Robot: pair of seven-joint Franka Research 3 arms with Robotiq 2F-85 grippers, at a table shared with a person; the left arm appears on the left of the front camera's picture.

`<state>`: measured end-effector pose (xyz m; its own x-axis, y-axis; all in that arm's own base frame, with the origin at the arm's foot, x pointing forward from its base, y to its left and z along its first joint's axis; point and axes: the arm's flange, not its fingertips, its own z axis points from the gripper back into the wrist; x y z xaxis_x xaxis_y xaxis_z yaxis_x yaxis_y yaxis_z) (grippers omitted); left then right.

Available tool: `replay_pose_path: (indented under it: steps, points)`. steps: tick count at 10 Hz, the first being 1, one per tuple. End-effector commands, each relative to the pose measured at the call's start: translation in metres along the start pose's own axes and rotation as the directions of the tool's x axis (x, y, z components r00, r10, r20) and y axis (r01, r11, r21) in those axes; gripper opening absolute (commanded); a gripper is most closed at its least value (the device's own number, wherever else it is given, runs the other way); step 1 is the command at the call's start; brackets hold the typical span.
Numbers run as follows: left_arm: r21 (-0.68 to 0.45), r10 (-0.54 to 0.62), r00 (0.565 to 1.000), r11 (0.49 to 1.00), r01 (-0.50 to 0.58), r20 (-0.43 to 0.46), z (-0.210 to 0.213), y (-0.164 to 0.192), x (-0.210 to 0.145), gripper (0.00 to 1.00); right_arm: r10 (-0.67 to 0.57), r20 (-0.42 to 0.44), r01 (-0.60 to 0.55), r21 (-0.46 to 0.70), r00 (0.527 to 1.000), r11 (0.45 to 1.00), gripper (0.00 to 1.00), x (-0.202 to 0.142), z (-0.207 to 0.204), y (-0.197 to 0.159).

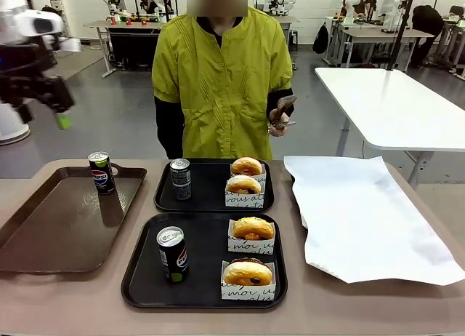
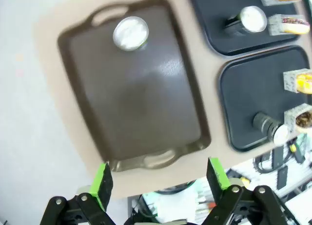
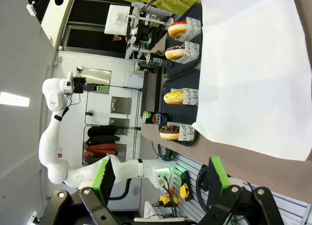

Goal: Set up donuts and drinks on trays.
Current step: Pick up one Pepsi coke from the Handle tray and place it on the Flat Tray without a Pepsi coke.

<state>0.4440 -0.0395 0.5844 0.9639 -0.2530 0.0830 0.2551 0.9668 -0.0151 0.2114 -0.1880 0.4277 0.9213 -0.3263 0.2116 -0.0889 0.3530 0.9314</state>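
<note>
Dark drinks (image 1: 173,253) upright, silver tops skyward

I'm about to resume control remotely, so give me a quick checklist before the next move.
1. Left claw open and empty: ok.
2. Right claw open and empty: ok.
3. Near black tray holds one can and two donuts: ok.
4. Far black tray holds one can and two donuts: ok.
5. Spare can upright on the brown tray: ok.
6. Person's hand off the table: ok.
</note>
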Motion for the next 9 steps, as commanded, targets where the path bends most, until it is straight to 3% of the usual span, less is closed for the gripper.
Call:
replay_pose_path:
  steps: [1, 3, 4, 5, 9]
  points:
    - [-0.034, 0.066, 0.997, 0.997, -0.067, -0.031, -0.021, 0.027, -0.002, 1.00, 0.015, 0.007, -0.015, 0.022, 1.000, 1.000, 1.00, 0.002, 0.000, 0.000]
    - [-0.044, 0.127, 0.991, 0.991, -0.129, -0.026, -0.045, 0.049, -0.032, 1.00, 0.015, 0.007, -0.015, 0.022, 1.000, 1.000, 1.00, 0.002, 0.000, 0.000]
    - [-0.036, 0.153, 0.988, 0.988, -0.152, 0.007, -0.048, 0.051, -0.031, 1.00, 0.015, 0.007, -0.015, 0.022, 1.000, 1.000, 1.00, 0.002, 0.000, 0.000]
    - [-0.027, 0.108, 0.993, 0.994, -0.110, -0.056, -0.034, 0.054, -0.020, 1.00, 0.015, 0.007, -0.015, 0.022, 1.000, 1.000, 1.00, 0.002, 0.000, 0.000]
    - [-0.027, 0.117, 0.992, 0.993, -0.118, -0.048, -0.040, 0.054, -0.023, 1.00, 0.015, 0.007, -0.015, 0.022, 1.000, 1.000, 1.00, 0.002, 0.000, 0.000]
